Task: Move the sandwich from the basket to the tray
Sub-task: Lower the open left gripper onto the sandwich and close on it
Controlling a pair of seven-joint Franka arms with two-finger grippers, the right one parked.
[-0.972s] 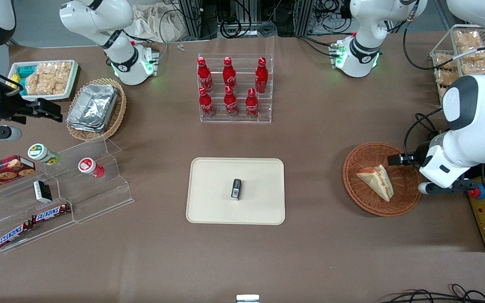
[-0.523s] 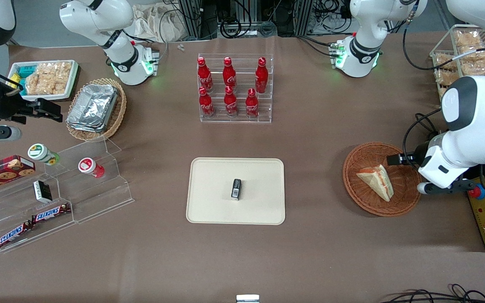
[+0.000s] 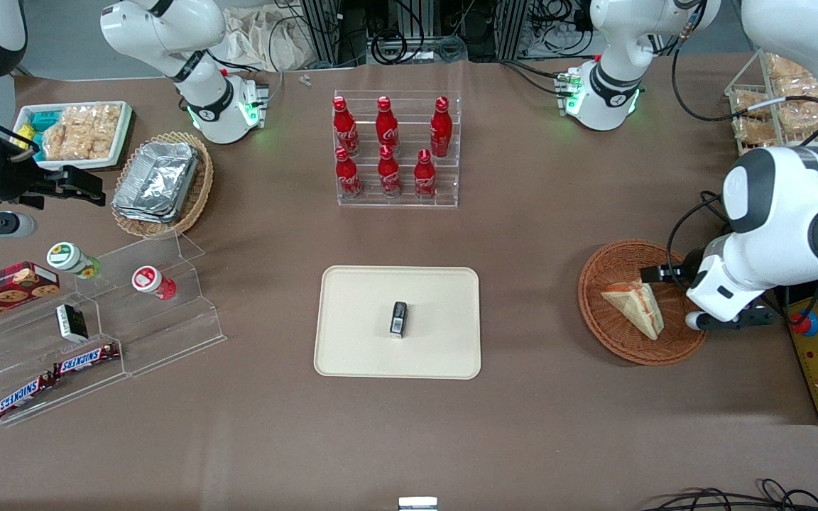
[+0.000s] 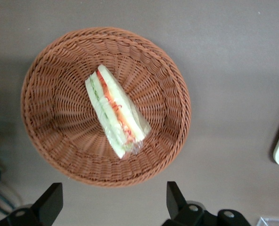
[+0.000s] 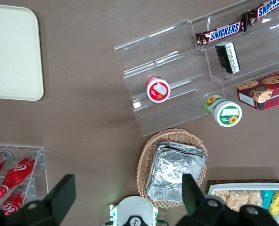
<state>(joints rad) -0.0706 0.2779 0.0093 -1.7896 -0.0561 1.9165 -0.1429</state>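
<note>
Front view: my gripper hangs over the basket's rim at the working arm's end; the sandwich lies in it, just beside me toward the tray. Left wrist view: fingers spread wide, holding nothing. The film-wrapped wedge lies diagonally on stiff woven wicker, filling edge up.

reddish-brown woven basket, red-striped pale sandwich, cream tray
</note>
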